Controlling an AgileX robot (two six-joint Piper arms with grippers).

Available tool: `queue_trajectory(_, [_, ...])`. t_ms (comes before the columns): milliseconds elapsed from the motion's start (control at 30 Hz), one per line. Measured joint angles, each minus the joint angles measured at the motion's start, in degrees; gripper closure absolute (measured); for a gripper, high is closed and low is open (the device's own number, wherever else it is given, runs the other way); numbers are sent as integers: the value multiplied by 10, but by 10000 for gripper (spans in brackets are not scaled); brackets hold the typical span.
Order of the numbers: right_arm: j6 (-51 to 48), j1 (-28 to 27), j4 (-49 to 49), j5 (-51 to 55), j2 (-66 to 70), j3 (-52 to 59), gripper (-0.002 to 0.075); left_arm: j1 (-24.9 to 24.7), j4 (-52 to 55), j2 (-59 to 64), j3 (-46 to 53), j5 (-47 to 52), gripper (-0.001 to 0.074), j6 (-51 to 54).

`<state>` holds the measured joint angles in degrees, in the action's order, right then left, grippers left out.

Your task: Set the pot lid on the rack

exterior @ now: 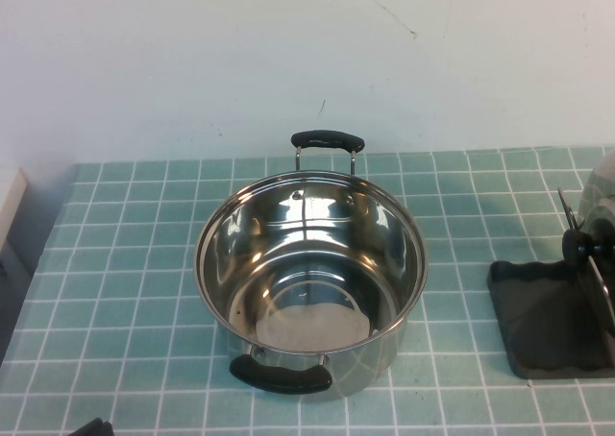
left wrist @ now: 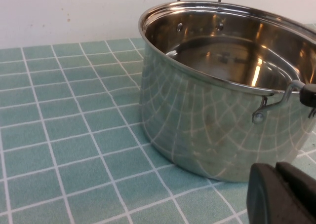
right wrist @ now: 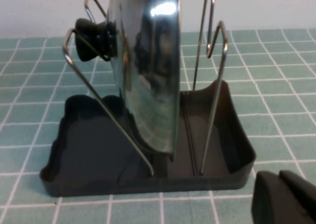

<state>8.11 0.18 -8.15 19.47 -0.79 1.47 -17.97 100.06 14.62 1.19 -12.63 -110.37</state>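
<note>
Since the pot lid (right wrist: 148,71) already stands on edge between the wire bars of the rack (right wrist: 148,177), its knob toward the pot (exterior: 309,282), the placing looks done. The right gripper (right wrist: 286,199) sits just beside the rack, holding nothing; the left gripper (left wrist: 281,194) waits by the pot; both are closed. Next, backing away cleanly

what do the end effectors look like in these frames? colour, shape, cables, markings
Little shows. The left end effector appears in its wrist view as matte black, rounded, blocky finger ends, beside the steel pot. The right end effector looks the same: matte black, rounded, in front of the rack holding the pot lid. No cables, markings or sleeves visible. Arm links are out of view.
</note>
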Motion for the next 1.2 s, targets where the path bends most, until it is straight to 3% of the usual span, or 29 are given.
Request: queue_trajectory(1200, [-18, -10, -8, 2, 0, 0, 727, 0, 0, 0, 0, 0, 737, 2])
